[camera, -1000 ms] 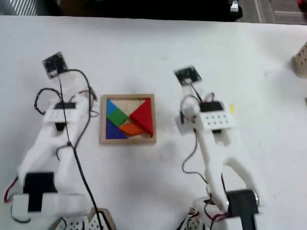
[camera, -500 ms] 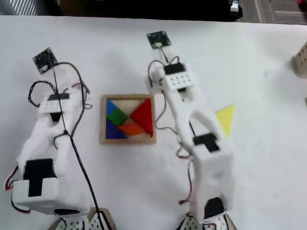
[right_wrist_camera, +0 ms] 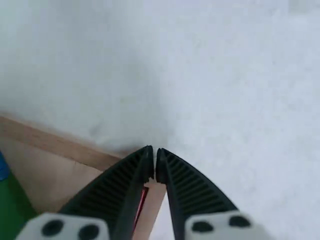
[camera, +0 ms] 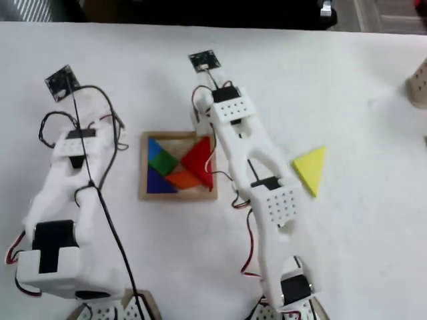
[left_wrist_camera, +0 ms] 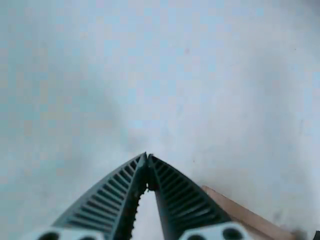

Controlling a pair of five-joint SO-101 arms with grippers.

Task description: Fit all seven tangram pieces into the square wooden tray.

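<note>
The left gripper [left_wrist_camera: 148, 161] is nearest to the robot. It is fully closed, the two jaws meet at the tips, and there is nothing between them. It hangs over the white table [camera: 347, 253] at about 9 o'clock from the tray [camera: 142, 167], and the left wrist view shows a wooden edge just beside it.

In the tray I can see a green piece [camera: 162, 160], a blue piece [camera: 155, 181], an orange piece [camera: 184, 179] and a red piece [camera: 198, 162], all lying flat and touching one another. At the 12 o'clock side of the tray there is bare wood. I cannot count the pieces exactly, because the right arm crosses the 3 o'clock edge.

The yellow triangle [camera: 310, 170] lies flat on the table at 3 o'clock from the tray, well apart from it.

Farthest is the right gripper [right_wrist_camera: 153, 156], over the 1 o'clock corner of the tray. Its jaws are also pressed together and it holds nothing.

In my judgement the task is more than half done, but it is not finished. At least the yellow triangle is not yet placed, and probably it must go into the bare part. Neither gripper is near it.
</note>
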